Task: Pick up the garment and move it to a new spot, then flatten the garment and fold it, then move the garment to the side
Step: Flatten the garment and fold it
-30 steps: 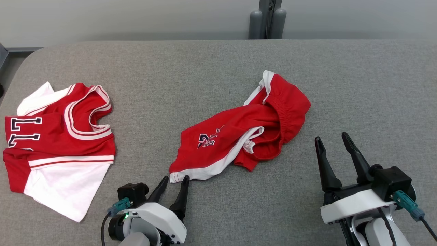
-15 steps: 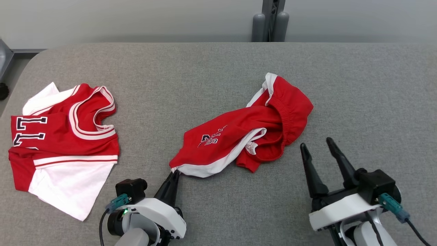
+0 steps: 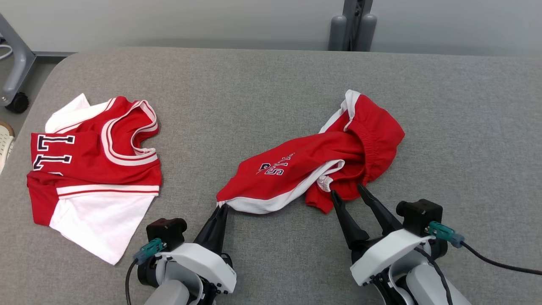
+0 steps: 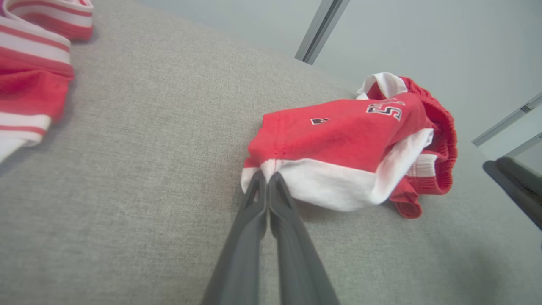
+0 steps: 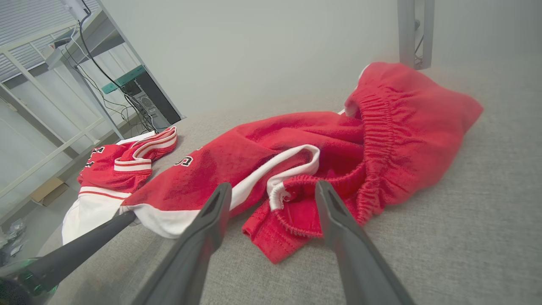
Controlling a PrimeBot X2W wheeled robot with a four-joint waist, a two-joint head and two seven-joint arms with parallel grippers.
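Observation:
The garment point(image 3: 93, 169), a red jersey with white sleeves and striped trim, lies folded at the table's left, also seen in the left wrist view point(image 4: 29, 84) and the right wrist view point(image 5: 123, 165). Red shorts point(image 3: 305, 165) with a white hem and a gathered waistband lie crumpled mid-table. My left gripper point(image 3: 223, 207) is shut on the white hem corner of the shorts point(image 4: 338, 140), its jaws pressed together point(image 4: 266, 178). My right gripper point(image 3: 348, 189) stands open at the shorts' near edge, its fingertips either side of the waistband fold point(image 5: 273, 186).
The grey fabric table point(image 3: 271, 84) stretches around both pieces. A grey metal post point(image 3: 353, 25) stands behind its far edge. A wheeled frame leg point(image 3: 15, 63) stands off the table's far left corner.
My left gripper went from open to shut on the shorts' hem corner. My right gripper moved left and down to the shorts' edge. The head camera has shifted.

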